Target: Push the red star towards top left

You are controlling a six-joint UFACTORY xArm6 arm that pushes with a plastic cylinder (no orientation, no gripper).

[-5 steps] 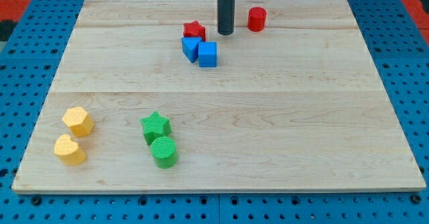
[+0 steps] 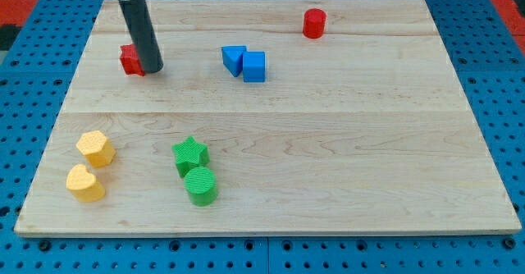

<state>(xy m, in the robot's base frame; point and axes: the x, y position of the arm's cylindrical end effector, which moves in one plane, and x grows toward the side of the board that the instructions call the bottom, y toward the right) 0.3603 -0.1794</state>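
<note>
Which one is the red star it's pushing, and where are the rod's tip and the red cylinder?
red star [image 2: 130, 60]: camera view, its exposed left side.
my tip [image 2: 152, 67]: camera view, rod's very bottom end.
red cylinder [image 2: 313, 23]: camera view, its middle.

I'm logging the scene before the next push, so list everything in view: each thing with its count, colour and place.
red star: 1, red, upper left of the board, partly hidden behind the rod
red cylinder: 1, red, near the view's top, right of centre
blue blocks: 2, blue, side by side and touching, upper middle; the left one looks wedge-like, the right one cube-like
green star: 1, green, lower left of centre
green cylinder: 1, green, just below the green star, touching it
yellow blocks: 2, yellow, lower left; upper one many-sided, lower one heart-like
wooden board: 1, light wood, fills most of the view
blue pegboard: 1, blue, around the board
my tip: 1, dark rod, against the red star's right side
</note>
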